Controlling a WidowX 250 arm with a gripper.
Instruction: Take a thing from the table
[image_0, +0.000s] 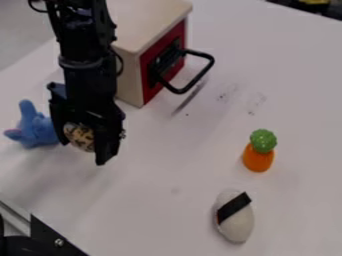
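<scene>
A rounded, tan-and-black speckled object (79, 138) is clamped in the black two-finger hand (83, 151), toward the view's left. Beside it, a blue toy (37, 129) is seen; on the white table (167, 210), an orange, green-topped toy (258, 157) and a white, black-banded, egg-shaped object (238, 227) are set.

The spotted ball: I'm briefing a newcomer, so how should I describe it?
Start at the wooden box with a red front, near the view's top. In front hangs the black robot arm, its end effector gripping the ball, tan with dark spots. That spotted pattern sets it apart from the blue toy just left of it.
</scene>
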